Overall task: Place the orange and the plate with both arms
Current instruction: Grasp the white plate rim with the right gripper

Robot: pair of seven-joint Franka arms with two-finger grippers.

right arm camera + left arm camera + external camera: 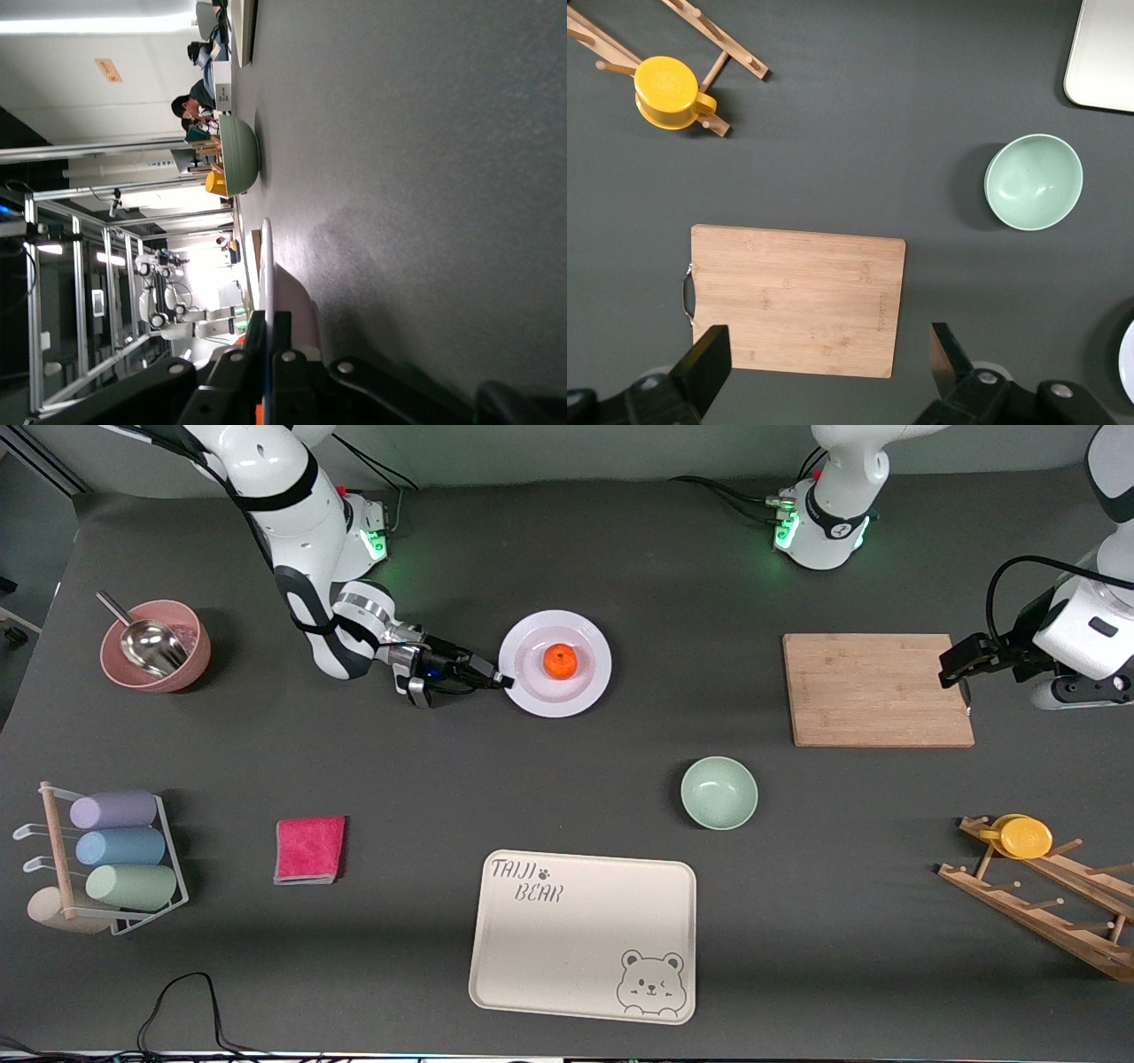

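The white plate [576, 688] is held a little above the grey table, midway between the two arm bases. The orange [560, 661] sits in its middle. My right gripper [501, 682] lies low and sideways, shut on the plate's rim at the side toward the right arm's end. In the right wrist view the rim [267, 266] runs edge-on between the closed fingers [256, 336], and a sliver of the orange [260, 413] shows. My left gripper [955, 666] is open and empty, over the wooden cutting board's [877, 689] edge at the left arm's end; the board also shows in the left wrist view [797, 301].
A pale-green bowl [718, 792] and the cream bear tray [585, 934] lie nearer the front camera. A pink bowl with a metal scoop [155, 645], a cup rack [115, 850] and a pink cloth [309, 849] are toward the right arm's end. A wooden rack with a yellow cup [1026, 837] is toward the left arm's end.
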